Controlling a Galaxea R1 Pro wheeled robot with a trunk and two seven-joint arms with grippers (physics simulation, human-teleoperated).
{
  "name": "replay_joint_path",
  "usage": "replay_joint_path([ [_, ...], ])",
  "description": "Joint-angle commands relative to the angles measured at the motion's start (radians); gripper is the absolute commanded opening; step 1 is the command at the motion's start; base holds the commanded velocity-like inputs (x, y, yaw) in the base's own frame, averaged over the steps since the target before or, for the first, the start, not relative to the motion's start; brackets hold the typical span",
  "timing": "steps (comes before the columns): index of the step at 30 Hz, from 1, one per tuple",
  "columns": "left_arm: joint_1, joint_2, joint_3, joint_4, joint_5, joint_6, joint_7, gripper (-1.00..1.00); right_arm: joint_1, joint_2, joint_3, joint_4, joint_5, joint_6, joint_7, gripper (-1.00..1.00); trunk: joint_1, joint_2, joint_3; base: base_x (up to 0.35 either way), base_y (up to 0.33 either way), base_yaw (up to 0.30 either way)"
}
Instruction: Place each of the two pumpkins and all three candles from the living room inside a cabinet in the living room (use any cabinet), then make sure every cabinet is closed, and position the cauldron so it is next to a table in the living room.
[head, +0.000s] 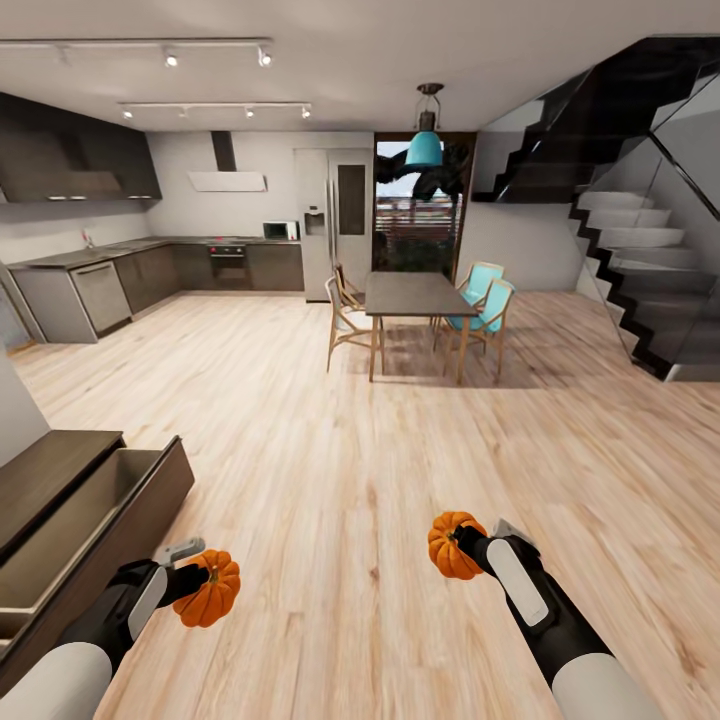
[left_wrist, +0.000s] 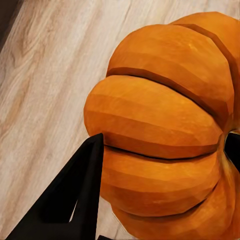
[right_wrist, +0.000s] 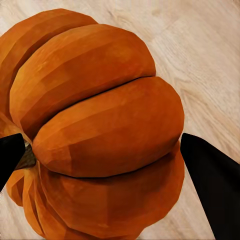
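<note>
two pumpkins are held above the wooden floor, one (head: 208, 588) clamped in the left gripper's (head: 196, 584) jaws, one (head: 453, 545) in the right gripper's (head: 462, 545). the cabinet (head: 70, 520) at near left has a drawer open, nothing seen stowed; candles and cauldron are left.

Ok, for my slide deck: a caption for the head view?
Each gripper carries a pumpkin, left and right, beside the cabinet's open drawer.
</note>
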Motion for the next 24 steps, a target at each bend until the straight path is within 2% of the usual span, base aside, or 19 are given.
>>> replay_joint_path([
  [1,0.0,0.0,0.0,0.0,-0.001,0.0,0.004,-1.0,0.0,0.0,0.0,0.0,0.001,-0.001,-0.004,-1.0,0.0,0.0,0.0,0.329,0.0,0.0],
  [24,0.0,-0.001,0.0,0.0,-0.001,0.0,0.004,-1.0,0.0,0.0,0.0,0.0,0.001,-0.001,-0.004,-1.0,0.0,0.0,0.0,0.329,0.0,0.0],
])
